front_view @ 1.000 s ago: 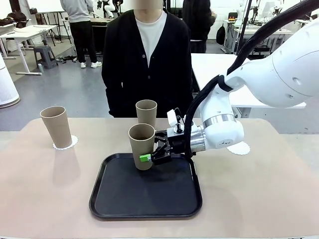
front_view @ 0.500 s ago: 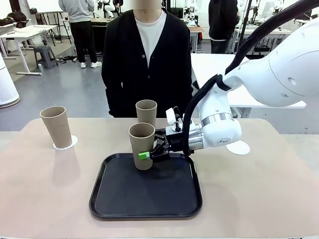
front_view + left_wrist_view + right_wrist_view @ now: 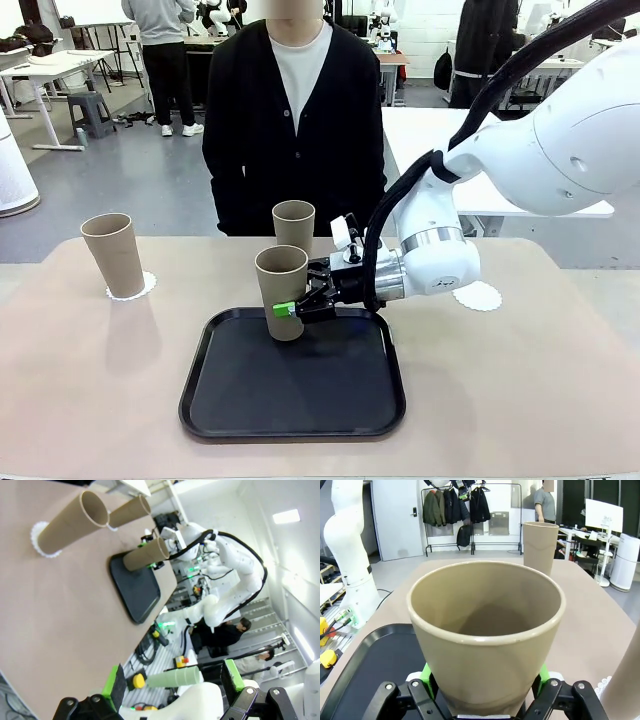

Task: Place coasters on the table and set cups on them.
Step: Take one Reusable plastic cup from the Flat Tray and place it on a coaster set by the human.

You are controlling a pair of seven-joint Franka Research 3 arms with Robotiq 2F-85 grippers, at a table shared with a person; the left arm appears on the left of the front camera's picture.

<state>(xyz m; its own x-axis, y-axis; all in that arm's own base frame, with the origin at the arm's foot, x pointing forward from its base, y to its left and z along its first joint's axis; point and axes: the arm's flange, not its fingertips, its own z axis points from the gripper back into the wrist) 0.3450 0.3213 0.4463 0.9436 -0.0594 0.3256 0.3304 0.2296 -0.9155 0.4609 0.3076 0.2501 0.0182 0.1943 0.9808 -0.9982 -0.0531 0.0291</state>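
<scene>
I note the right gripper (image 3: 290,309), jaws clamped on a tall tan-brown tapered cup (image 3: 281,291), has lifted it slightly off the black rounded-square tray's (image 3: 292,425) far edge, w/ transfer to the empty white lacy coaster (image 3: 479,297) pending.

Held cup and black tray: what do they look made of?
The held cup looks like matte tan plastic or ceramic: thick rounded rim, dull even surface; which one is unclear. The black tray seems plastic, with a faint satin sheen and moulded raised rim.

Tan cups (image 3: 282,292), white lacy coasters (image 3: 480,297), black tray (image 3: 293,378), beige table (image 3: 520,380).
</scene>
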